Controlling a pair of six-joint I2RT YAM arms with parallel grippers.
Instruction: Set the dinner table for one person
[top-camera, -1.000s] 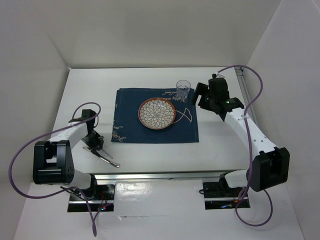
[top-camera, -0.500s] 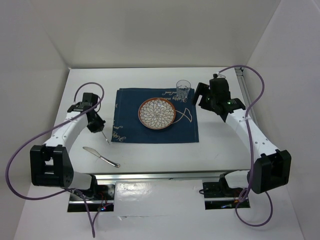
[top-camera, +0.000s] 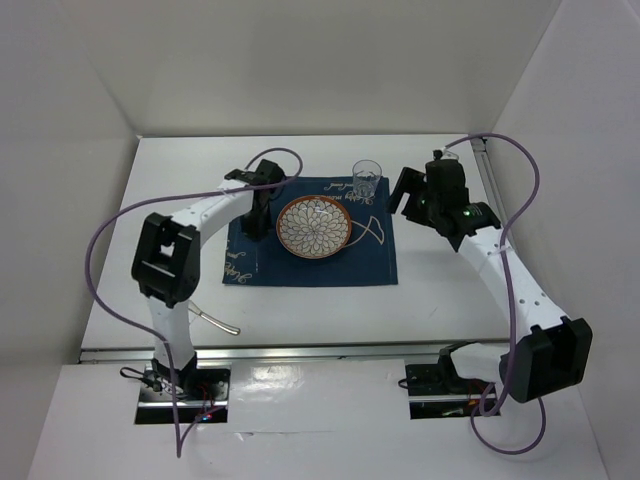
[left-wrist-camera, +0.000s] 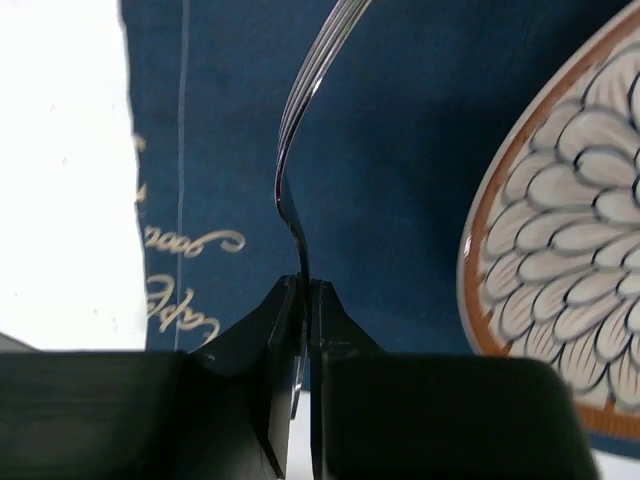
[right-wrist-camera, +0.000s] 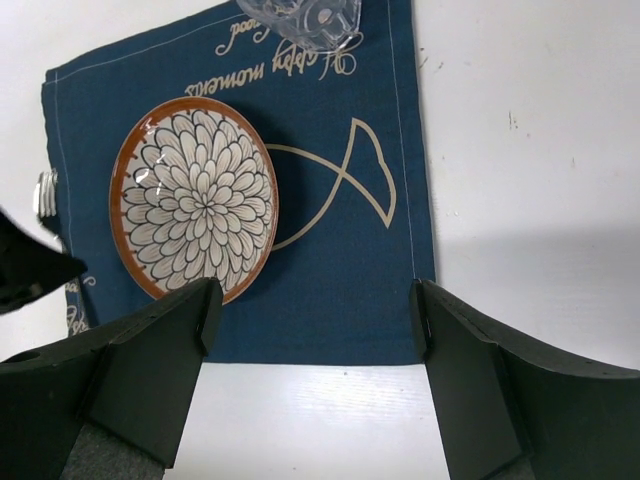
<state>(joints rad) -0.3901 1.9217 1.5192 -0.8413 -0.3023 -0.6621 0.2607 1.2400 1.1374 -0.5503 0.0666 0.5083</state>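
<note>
White matte bench (top-camera: 440, 290) is carrying everything beneath both arms. A table knife (top-camera: 222, 324) is lying near its front-left edge. The left hand (left-wrist-camera: 305, 290) is hanging over the navy placemat (top-camera: 370, 260), just left of the patterned plate (top-camera: 314, 226), pinching a fork (left-wrist-camera: 325, 45) by its handle. A glass (top-camera: 366, 179) is standing at the mat's far edge. The right hand (right-wrist-camera: 315, 300) is hovering wide, gripping nothing.

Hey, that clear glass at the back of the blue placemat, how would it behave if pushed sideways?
The glass looks rigid and smooth, so probably slippery to grip. It stands upright on the cloth placemat, which may drag its base, so a high push could tip it. Likely breakable.
</note>
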